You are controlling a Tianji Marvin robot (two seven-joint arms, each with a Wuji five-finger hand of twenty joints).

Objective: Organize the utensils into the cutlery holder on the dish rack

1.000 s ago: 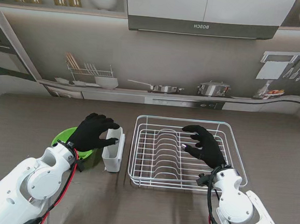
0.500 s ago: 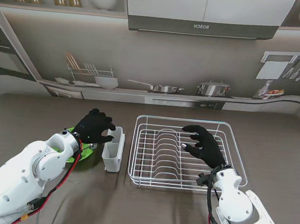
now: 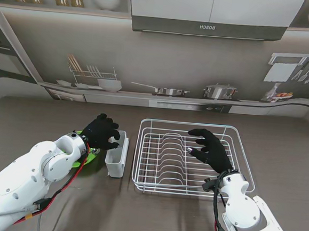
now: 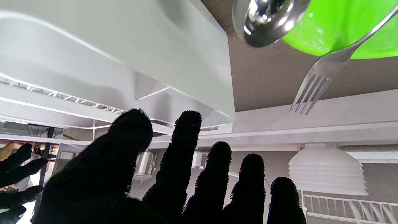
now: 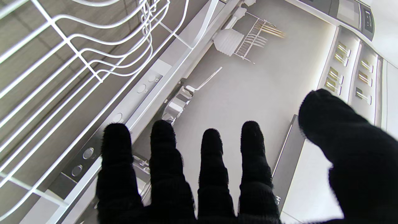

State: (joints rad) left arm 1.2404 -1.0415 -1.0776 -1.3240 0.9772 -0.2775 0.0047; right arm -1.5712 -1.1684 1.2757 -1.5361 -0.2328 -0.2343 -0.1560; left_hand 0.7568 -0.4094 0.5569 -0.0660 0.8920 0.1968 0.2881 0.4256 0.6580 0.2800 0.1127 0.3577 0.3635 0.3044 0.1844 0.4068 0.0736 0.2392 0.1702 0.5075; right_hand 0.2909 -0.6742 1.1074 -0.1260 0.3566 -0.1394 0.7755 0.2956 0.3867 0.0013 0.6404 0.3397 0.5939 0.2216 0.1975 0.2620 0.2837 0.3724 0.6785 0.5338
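The left hand [image 3: 103, 133] hangs with its fingers spread apart and nothing in it, right between the green plate [image 3: 82, 159] and the white cutlery holder [image 3: 116, 154]. The holder stands on the table [image 3: 31, 122] just beside the left edge of the wire dish rack [image 3: 191, 157], and it is long from near me to far from me, with its open top facing up. In the left wrist view the spoon [image 4: 264, 21] and the fork [image 4: 323, 73] lie on the green plate, close beside each other, with the spoon's bowl and the fork's prongs sticking out over the plate's edge toward the back wall. So the long way of both things runs about the same way as the fingers [image 4: 183, 146] point. I think that is what matters most: the fork and spoon are just off to the left side of this hand, and the holder is just off to its right side, so the hand only has to go a little way left to pick one up and a little way right to drop it in. The spoon's handle is out of view, so I cannot tell how it lies, but the fork's handle shows, running back across the plate. The right hand [image 3: 209, 149] is much farther off. It floats over the middle of the dish rack with its fingers [image 5: 211, 155] open and empty, well apart from the plate, so the left hand looks like the one for this job. The holder looks empty from here, so I think no piece is put away yet.
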